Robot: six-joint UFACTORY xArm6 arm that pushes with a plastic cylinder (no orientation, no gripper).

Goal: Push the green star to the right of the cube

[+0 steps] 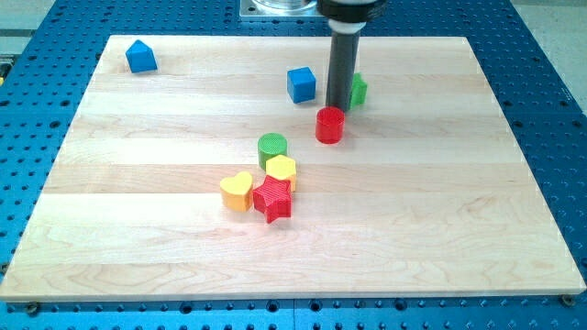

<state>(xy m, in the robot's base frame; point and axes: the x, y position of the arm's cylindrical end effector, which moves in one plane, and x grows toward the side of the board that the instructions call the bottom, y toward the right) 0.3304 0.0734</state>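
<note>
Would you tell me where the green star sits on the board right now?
The green star sits near the view's top centre, just right of the blue cube, half hidden behind my tip, with the red cylinder just below.

We have one view only, looking down at a slant from beyond the board's near edge toward the arm's mount at the view's top. It stands far enough back to take in the whole board, with our tip upper centre, no second view to overlap.
</note>
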